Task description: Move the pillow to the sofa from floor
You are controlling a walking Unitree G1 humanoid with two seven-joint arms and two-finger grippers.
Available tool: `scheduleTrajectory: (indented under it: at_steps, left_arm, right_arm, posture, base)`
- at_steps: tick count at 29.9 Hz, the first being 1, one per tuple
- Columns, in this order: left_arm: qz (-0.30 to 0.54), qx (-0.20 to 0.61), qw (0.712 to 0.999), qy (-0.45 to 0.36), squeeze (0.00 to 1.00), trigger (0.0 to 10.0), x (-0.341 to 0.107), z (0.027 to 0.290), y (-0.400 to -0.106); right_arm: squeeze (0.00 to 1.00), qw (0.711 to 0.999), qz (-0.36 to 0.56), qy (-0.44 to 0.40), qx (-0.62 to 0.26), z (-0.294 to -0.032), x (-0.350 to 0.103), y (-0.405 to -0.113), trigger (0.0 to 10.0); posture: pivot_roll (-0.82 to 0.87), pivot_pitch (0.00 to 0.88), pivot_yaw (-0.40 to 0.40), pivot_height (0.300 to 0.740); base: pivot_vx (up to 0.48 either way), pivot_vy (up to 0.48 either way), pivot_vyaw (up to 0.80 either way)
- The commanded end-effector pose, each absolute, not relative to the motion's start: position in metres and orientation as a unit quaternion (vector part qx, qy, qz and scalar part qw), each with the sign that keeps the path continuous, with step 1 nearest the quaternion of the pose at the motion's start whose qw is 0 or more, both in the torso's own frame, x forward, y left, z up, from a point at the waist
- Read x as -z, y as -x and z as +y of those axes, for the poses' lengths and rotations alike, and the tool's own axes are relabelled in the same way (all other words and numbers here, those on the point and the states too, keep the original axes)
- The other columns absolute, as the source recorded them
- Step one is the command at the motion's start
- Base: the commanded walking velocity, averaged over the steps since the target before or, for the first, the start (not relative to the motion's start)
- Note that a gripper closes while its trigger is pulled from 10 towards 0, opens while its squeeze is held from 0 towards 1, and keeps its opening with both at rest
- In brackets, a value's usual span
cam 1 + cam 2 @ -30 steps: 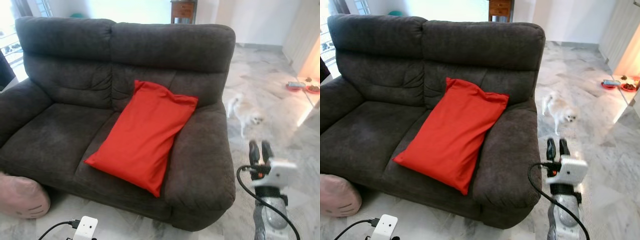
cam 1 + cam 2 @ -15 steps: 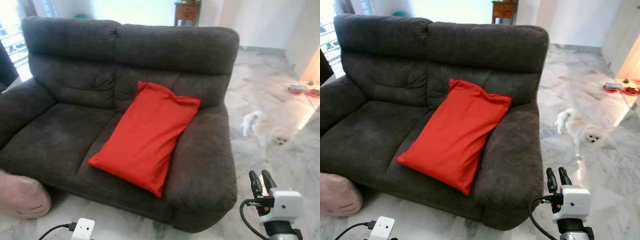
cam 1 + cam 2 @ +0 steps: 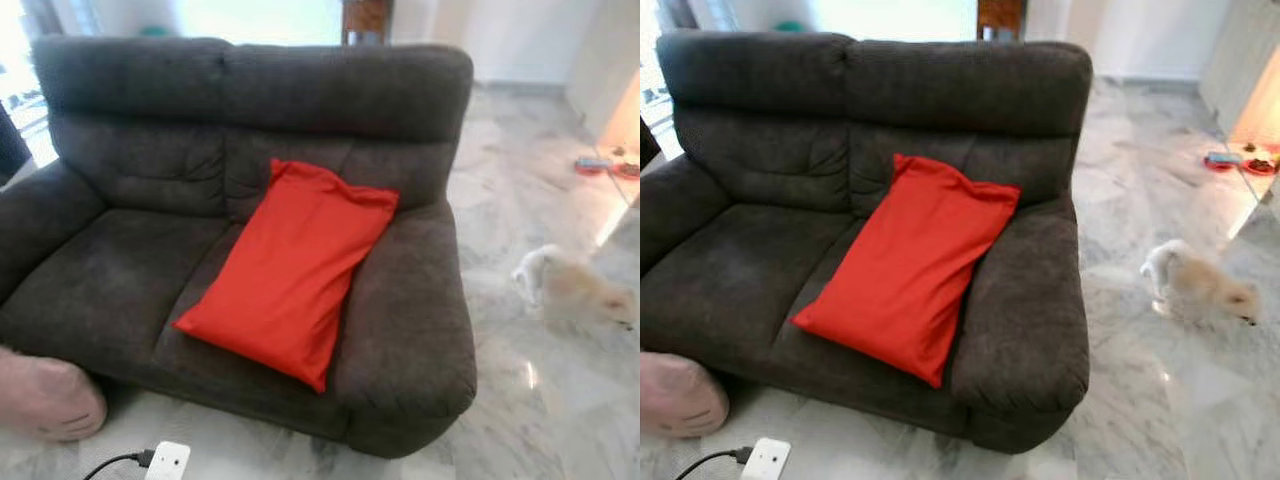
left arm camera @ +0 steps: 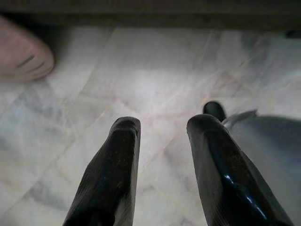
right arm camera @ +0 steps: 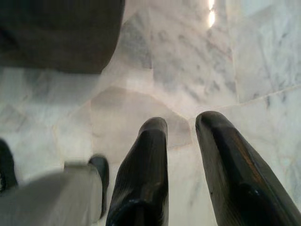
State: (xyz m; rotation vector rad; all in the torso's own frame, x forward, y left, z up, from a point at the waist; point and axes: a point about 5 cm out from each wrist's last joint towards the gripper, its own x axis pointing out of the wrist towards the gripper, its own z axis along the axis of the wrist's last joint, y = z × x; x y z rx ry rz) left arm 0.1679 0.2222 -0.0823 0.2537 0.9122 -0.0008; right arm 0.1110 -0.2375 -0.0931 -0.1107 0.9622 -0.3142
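Pink cushion: floor, 8 o'clock of sofa. Red pillow: on the seat, leaning against the armrest at 3 o'clock. Dog: marble floor, 3 o'clock. Left gripper, right gripper: fingers apart, empty, above floor.

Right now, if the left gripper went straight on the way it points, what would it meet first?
Probably the pale marble floor: the left gripper, fingers apart and empty, points down at bare tiles. The pink cushion lies off to one side.
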Motion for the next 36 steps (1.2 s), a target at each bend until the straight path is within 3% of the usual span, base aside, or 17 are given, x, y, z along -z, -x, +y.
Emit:
scheduleTrajectory:
  at_steps: [1, 5, 11, 18, 23, 26, 36]
  left_arm:
    - [0.445, 0.0, 0.887, -0.126, 0.0, 10.0, 0.084, 0.223, -0.164]
    - [0.445, 0.0, 0.886, -0.127, 0.0, 10.0, 0.084, 0.221, -0.164]
    - [0.454, 0.011, 0.882, -0.125, 0.0, 10.0, 0.086, 0.218, -0.163]
    - [0.453, 0.018, 0.882, -0.126, 0.0, 10.0, 0.085, 0.218, -0.166]
    - [0.452, 0.02, 0.882, -0.129, 0.0, 10.0, 0.084, 0.22, -0.167]
    - [0.451, 0.023, 0.882, -0.131, 0.0, 10.0, 0.083, 0.219, -0.169]
    - [0.455, 0.017, 0.882, -0.123, 0.0, 10.0, 0.085, 0.216, -0.166]
  right_arm:
    - [0.0, 0.87, 0.468, 0.039, 0.15, -0.235, 0.095, -0.112, 10.0]
    - [0.0, 0.86, 0.491, 0.053, 0.13, -0.232, 0.1, -0.107, 10.0]
    - [0.0, 0.793, 0.588, 0.093, 0.125, -0.239, 0.112, -0.058, 10.0]
    - [0.0, 0.775, 0.607, 0.058, 0.166, -0.246, 0.113, -0.038, 10.0]
    - [0.0, 0.785, 0.596, 0.04, 0.164, -0.242, 0.114, -0.046, 10.0]
    - [0.0, 0.806, 0.572, 0.012, 0.15, -0.231, 0.113, -0.067, 10.0]
    - [0.0, 0.813, 0.566, 0.011, 0.136, -0.226, 0.112, -0.08, 10.0]
  posture:
    - [0.01, 0.0, 0.0, 0.74]
    - [0.01, 0.0, 0.0, 0.74]
    - [0.01, 0.0, 0.007, 0.74]
    - [0.01, 0.0, 0.029, 0.74]
    - [0.0, 0.0, 0.04, 0.74]
    - [0.0, 0.0, 0.036, 0.74]
    - [0.01, 0.0, 0.015, 0.74]
  base:
    - [0.0, 0.0, 0.0]
    - [0.0, 0.0, 0.0]
    - [0.0, 0.0, 0.0]
    - [0.0, 0.0, 0.0]
    - [0.0, 0.0, 0.0]
    - [0.0, 0.0, 0.0]
    - [0.0, 0.0, 0.0]
